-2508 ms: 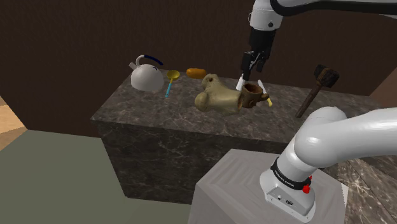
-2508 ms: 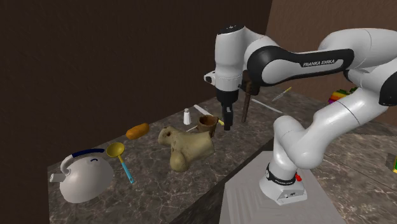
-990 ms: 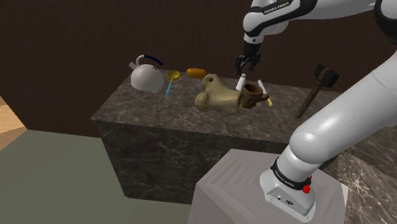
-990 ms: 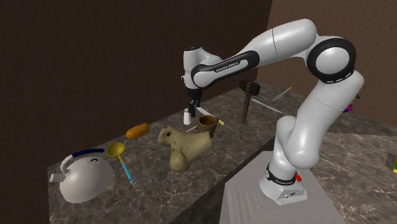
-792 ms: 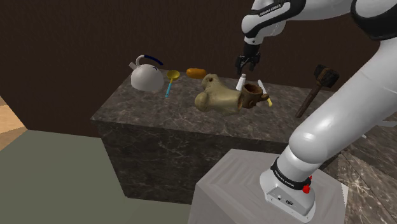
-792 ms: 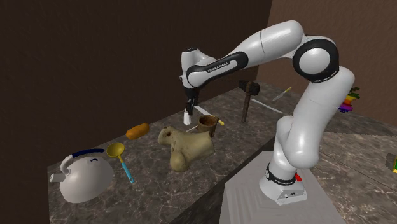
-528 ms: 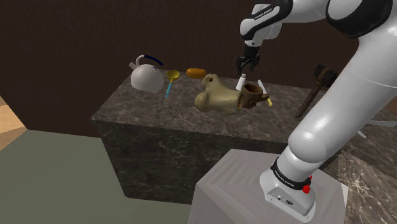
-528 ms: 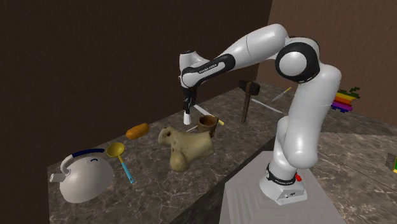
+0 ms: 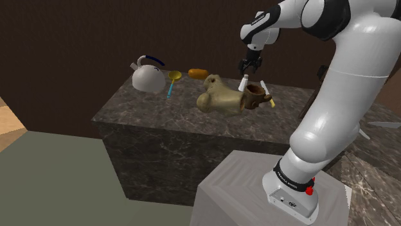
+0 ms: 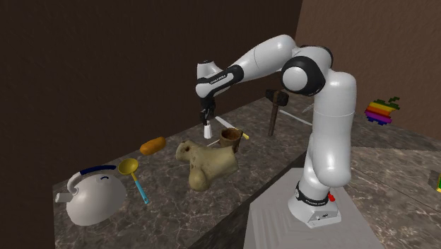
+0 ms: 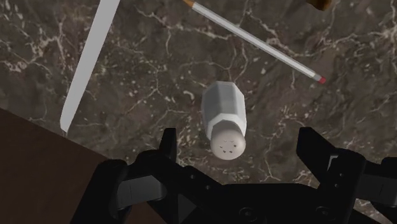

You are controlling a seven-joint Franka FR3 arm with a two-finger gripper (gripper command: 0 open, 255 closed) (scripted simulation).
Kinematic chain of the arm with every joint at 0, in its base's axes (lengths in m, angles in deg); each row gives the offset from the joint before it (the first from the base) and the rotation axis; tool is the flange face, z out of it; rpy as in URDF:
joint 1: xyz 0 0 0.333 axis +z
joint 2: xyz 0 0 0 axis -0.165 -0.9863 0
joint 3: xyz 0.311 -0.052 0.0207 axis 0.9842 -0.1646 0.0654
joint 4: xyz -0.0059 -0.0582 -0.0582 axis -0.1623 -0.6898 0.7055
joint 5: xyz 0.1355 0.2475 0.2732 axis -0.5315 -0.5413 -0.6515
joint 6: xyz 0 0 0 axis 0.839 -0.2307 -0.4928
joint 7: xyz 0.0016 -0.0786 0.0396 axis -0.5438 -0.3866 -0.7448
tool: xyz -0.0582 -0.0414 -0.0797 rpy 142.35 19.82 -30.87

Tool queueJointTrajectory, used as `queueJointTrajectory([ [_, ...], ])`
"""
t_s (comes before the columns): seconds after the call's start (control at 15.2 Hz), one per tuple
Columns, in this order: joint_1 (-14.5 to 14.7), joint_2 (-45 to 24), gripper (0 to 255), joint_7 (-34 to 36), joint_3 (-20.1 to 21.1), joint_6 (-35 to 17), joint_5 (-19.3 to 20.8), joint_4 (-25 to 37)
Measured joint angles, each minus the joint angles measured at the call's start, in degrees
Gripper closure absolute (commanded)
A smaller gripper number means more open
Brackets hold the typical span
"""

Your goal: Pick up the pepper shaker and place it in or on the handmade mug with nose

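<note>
Shoulder view, left to right along the dark marble tabletop [image 9: 160, 109]: there was a white kettle [image 9: 149, 78], a yellow spoon [image 9: 173, 77], a small orange thing [image 9: 198, 73] and a big tan bone-shaped piece [image 9: 222, 97]. Then came the pale pepper shaker [image 9: 243, 82], which stood upright just behind the brown mug [image 9: 256, 97], close to it but apart.

The black jaws hung right above the shaker, pointing straight down. From the wrist view they were spread wide and touching nothing. The shaker's [image 11: 224, 124] holed cap faced up at them from the gap, a shade nearer one jaw than the other. Its long axis ran in line with the reach, so to my eye a plain straight drop and a squeeze on its sides was all it asked for. A pencil [image 11: 254, 41] lay on the stone just beyond it.

The white arm [image 10: 318, 127] rose tall from its stand, bent at the top and stretched out level toward the second exterior view's left.
</note>
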State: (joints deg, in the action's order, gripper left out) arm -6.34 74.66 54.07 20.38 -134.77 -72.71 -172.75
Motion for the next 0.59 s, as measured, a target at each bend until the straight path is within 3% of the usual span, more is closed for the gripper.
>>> queueJointTrajectory([
  [0.59, -0.59, -2.35, 0, -0.99, 0.20, -3.88, -1.26, -1.70],
])
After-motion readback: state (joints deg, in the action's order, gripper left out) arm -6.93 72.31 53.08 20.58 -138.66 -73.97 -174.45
